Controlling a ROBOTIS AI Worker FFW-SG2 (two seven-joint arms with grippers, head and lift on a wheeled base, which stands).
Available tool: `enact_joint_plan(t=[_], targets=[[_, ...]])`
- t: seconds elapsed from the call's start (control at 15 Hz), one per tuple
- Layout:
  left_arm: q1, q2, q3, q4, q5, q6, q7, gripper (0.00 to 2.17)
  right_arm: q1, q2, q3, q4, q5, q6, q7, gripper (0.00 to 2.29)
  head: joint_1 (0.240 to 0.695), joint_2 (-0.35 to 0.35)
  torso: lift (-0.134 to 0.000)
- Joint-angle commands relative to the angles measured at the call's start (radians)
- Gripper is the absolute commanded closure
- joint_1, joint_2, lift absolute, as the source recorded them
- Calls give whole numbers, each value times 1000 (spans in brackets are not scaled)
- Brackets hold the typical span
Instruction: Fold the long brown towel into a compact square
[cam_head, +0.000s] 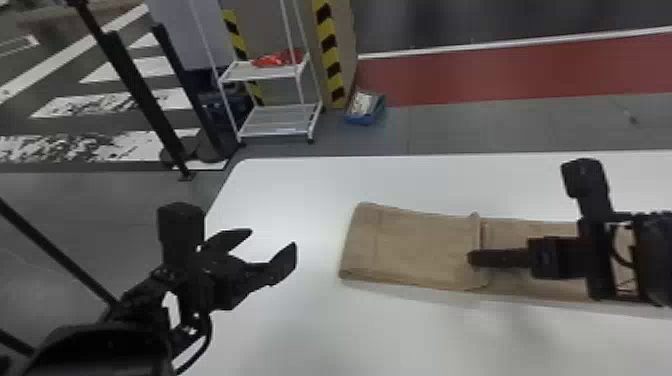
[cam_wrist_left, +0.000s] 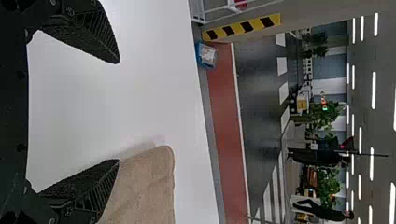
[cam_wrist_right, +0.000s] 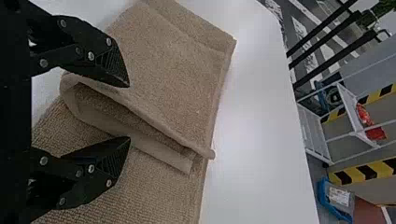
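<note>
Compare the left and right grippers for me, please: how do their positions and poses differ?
The left gripper is left of the brown towel, while the right gripper is over it, by the folded layer's edge. The left gripper points away from the robot and rightward; the right gripper points left. Both are black, the left open, the right half open and closing.

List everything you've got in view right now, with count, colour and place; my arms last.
Long towel: one, brown, on the table, left part folded over
Smooth table: one, white, beneath the towel
Metal rack: one, white, beyond the table
Crumpled item: one, red, on the rack
Open tray: one, blue, floor beside the rack
Striped edgings: two, yellow-black, behind the rack
Posts: several, black, left
Floor strip: one, red, beyond the table
Leafy plants: several, green, far background
Left gripper: one, black, left of the towel, open
Right gripper: one, black, at the fold, half open and closing
</note>
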Motion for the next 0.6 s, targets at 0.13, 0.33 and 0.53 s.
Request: enact_joint_plan(t=[0.13,0.33,0.53], targets=[[7,0,2,0,0,-14,0,147,0,2,1,2,2,0,-9,589,695,272,-125],[13,0,3,-3,0,-14,0,147,0,2,1,4,7,-3,-15,755,695,271,-125],[14,0,3,-3,0,-17,0,147,0,2,2,4,10,-3,-15,934,695,270,-125]])
